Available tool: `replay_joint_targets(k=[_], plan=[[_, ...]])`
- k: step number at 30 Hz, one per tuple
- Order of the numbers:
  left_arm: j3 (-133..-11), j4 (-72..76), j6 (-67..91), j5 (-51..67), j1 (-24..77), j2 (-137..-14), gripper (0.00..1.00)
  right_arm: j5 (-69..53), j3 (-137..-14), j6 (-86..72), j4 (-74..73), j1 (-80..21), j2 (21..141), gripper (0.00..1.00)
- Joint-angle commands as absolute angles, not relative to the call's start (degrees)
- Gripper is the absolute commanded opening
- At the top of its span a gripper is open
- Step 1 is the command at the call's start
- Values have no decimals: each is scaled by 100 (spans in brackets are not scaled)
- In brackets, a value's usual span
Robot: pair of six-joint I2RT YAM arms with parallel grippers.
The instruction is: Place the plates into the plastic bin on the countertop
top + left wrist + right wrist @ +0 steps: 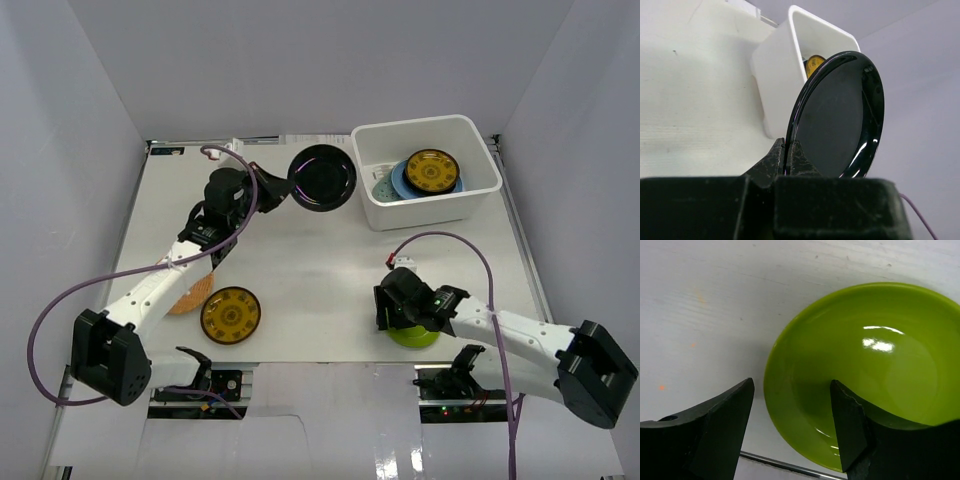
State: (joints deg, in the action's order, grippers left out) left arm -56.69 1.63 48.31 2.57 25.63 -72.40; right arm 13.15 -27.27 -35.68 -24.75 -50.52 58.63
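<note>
My left gripper is shut on the rim of a glossy black plate and holds it on edge in the air, just left of the white plastic bin. In the left wrist view the fingers pinch the black plate, with the bin behind it. The bin holds a light blue plate, a yellow patterned plate on top of it, and a pale dish. My right gripper is open at the lime green plate. Its fingers straddle the rim of the plate.
On the countertop at the front left lie a yellow-gold plate and an orange plate, which is partly hidden under my left arm. Grey walls enclose the surface. The counter's front edge runs just below the green plate.
</note>
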Motion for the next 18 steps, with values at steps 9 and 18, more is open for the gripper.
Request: replay_joint_targets(k=[9,18], plan=[[-6785,255,4861,641,2760,-7760,0,3585,-4148,-4324,-4015,-6476,8164,35],[-7951,-193,4536,527,3005,-8612,0,4209,-4526,-4316,-4069,-6925,8289,8]])
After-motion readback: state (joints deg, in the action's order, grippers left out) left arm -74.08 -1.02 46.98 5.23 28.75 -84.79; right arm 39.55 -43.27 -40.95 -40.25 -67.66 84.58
